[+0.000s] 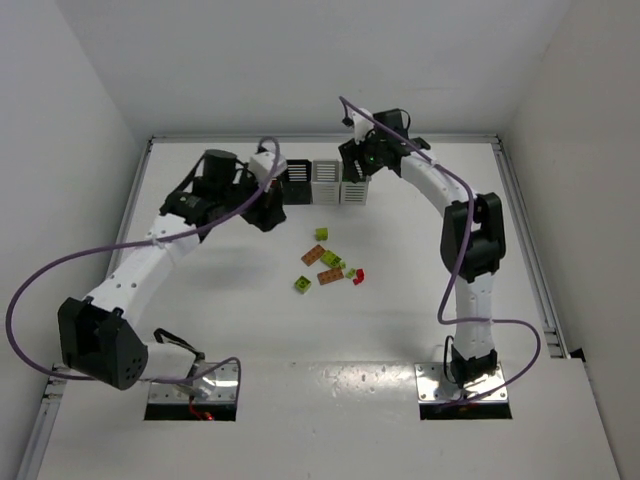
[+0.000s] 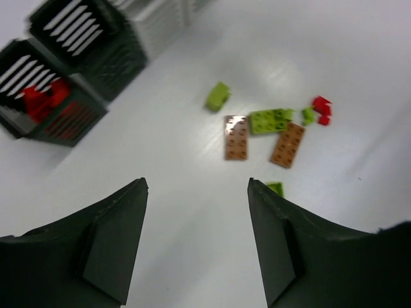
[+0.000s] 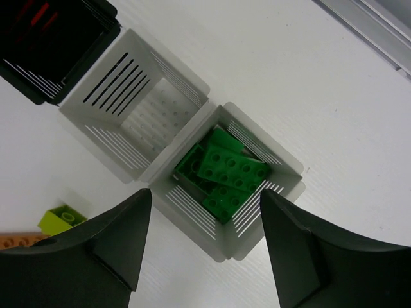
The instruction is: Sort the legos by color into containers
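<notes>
Two robot arms reach across a white surface (image 1: 250,320) toward a far row of four containers (image 1: 326,172). The right tool (image 3: 204,196) hangs open and empty above the rightmost white container (image 3: 192,208), which holds dark green legos (image 3: 231,170). The neighbouring white container (image 3: 106,83) is empty. The left tool (image 2: 198,186), likewise open and empty, hovers near a black container (image 2: 70,122) of red legos (image 2: 42,102). Loose legos (image 1: 330,265) lie mid-surface, several touching. Likely next, each arm fetches another piece, and the tight cluster may hinder a clean pick.
</notes>
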